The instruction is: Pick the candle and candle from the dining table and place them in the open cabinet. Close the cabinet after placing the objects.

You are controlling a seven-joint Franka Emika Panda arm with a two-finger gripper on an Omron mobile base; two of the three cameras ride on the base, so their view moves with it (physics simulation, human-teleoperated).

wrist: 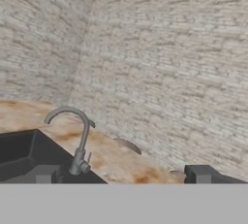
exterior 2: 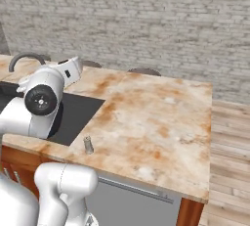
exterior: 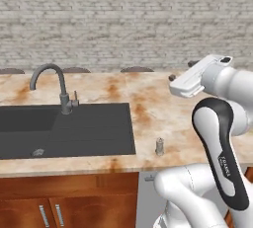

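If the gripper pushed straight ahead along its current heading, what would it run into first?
Most likely the brick wall beyond the far edge of the dining table. The open gripper points level over the counter, with the faucet left of its line; depth is uncertain.

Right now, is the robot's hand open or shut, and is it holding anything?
Gripper: open, holding nothing, held up above the dining table.
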